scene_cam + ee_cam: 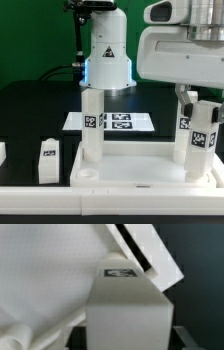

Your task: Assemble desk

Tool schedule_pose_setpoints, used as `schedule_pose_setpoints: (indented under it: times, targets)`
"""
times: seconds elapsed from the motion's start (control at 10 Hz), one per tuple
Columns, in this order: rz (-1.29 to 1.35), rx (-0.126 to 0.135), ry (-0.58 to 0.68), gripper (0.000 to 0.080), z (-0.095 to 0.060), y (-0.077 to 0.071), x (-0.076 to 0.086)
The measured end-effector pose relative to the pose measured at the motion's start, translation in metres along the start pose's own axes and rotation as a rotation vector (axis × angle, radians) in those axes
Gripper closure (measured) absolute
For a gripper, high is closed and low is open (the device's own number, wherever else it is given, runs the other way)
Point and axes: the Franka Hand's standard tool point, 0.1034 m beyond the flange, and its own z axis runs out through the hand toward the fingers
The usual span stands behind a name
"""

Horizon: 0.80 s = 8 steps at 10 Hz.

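Gripper (193, 97) is down over the exterior view's right end of the desk slab (130, 165). In the wrist view it's pinching a tagged leg (126, 308) – the white block fills the whole gap between the dark fingers (180, 338), so they're only partly spread. From outside I can tell it has the nearer of the two upright legs (206, 135) there. On the left a third leg (92, 125) stands on the slab, and a spare leg (48, 160) sits on the black table (30, 110) – marker board (135, 122) lies behind.
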Motion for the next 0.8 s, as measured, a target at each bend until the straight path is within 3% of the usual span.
schedule_pose_setpoints:
  times: [0.1, 0.2, 0.3, 0.6, 0.8]
  targets:
    - [0.137, -0.001, -0.007, 0.0513, 0.0004, -0.0017, -0.0002]
    - [0.352, 0.023, -0.021, 0.0512, 0.0010, -0.0046, -0.0010]
    - [0.577, 0.064, -0.040, 0.0510, 0.0028, -0.0024, 0.0006]
    - [0.780, 0.065, -0.053, 0.0509, 0.0029, 0.0006, -0.0001]
    - [0.665, 0.060, -0.048, 0.0509, 0.0018, 0.0001, 0.0001]
